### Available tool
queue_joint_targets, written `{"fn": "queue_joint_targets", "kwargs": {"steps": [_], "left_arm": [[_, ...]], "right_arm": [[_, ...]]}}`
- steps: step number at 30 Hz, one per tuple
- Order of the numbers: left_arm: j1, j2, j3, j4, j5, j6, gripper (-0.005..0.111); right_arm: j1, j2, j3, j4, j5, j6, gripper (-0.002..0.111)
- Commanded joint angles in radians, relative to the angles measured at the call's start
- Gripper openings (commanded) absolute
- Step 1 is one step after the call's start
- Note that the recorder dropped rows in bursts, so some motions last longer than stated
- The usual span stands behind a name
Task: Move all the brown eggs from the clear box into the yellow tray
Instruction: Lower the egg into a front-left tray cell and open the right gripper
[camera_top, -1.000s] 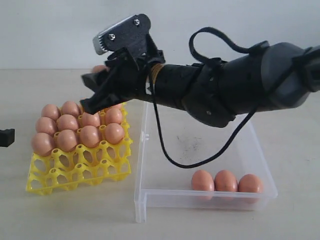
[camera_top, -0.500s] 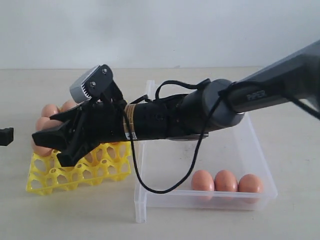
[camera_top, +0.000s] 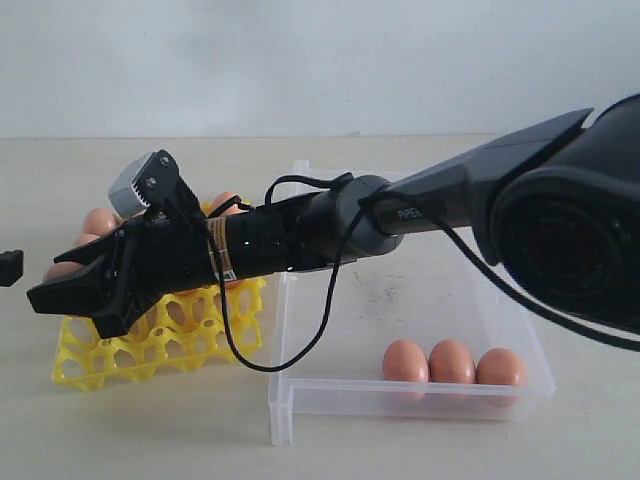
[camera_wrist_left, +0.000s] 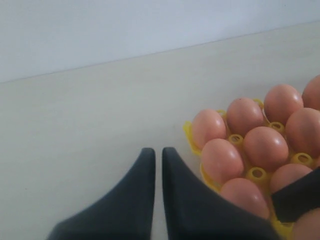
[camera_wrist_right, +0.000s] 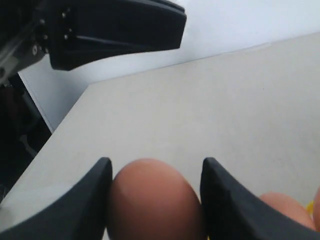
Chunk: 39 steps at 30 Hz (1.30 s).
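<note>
My right gripper (camera_top: 65, 305) reaches across the yellow tray (camera_top: 160, 345) to its left edge and is shut on a brown egg (camera_wrist_right: 152, 200), which fills the gap between both fingers (camera_wrist_right: 95, 195). Several brown eggs (camera_wrist_left: 265, 147) sit in the tray's far cups; the arm hides most of them in the exterior view. Three brown eggs (camera_top: 452, 362) lie in a row along the near wall of the clear box (camera_top: 290, 400). My left gripper (camera_wrist_left: 158, 151) is shut on nothing, well above the table beside the tray's rim (camera_wrist_left: 189, 132).
The left arm's black gripper (camera_top: 10, 268) sits at the far left, close to the right gripper's tips, and shows above the held egg in the right wrist view (camera_wrist_right: 115, 25). A black cable (camera_top: 300, 345) hangs from the right arm over the box's left wall.
My right arm has swung down and to the left with the egg, from above the tray's back row to low over its left edge. The left gripper has stayed put.
</note>
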<state>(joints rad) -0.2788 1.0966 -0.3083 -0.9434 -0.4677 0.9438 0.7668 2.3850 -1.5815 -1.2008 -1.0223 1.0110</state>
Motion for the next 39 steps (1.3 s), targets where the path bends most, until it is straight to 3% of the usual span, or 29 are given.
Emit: {"fn": "queue_joint_targets", "kwargs": {"steps": [1, 15, 25, 39], "left_arm": [[0.002, -0.008, 0.004, -0.002, -0.012, -0.011, 0.004], [0.002, -0.008, 0.004, -0.002, -0.030, -0.011, 0.004], [0.002, -0.008, 0.004, -0.002, -0.030, -0.011, 0.004], [0.002, -0.008, 0.004, -0.002, -0.030, -0.011, 0.004]], "right_arm": [[0.001, 0.045, -0.061, -0.023, -0.025, 0.010, 0.000], [0.005, 0.103, -0.158, -0.060, 0.067, 0.208, 0.000], [0.059, 0.103, -0.177, -0.119, 0.198, 0.210, 0.000], [0.063, 0.103, -0.177, -0.118, 0.207, 0.219, 0.000]]}}
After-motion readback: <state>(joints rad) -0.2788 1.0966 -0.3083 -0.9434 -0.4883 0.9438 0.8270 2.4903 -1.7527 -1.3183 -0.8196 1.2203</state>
